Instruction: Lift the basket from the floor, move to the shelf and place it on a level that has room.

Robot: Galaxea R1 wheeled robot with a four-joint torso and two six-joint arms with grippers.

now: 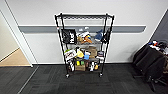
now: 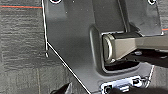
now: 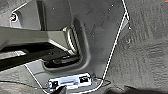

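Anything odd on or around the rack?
Nothing spilled or toppled. The rack stands upright against the wall, its top tier bare, the lower tiers crammed with goods. A dark cloth is slung over a chair at right.

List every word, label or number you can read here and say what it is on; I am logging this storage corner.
No text here can be read with confidence.
Black bag on an upper tier of the tall black metal wire rack: pale lettering, too blurred to read.
Colourful packages on the lower tiers: printing too small to make out.
Dark charcoal carpet floor and white wall: no writing or signs visible.
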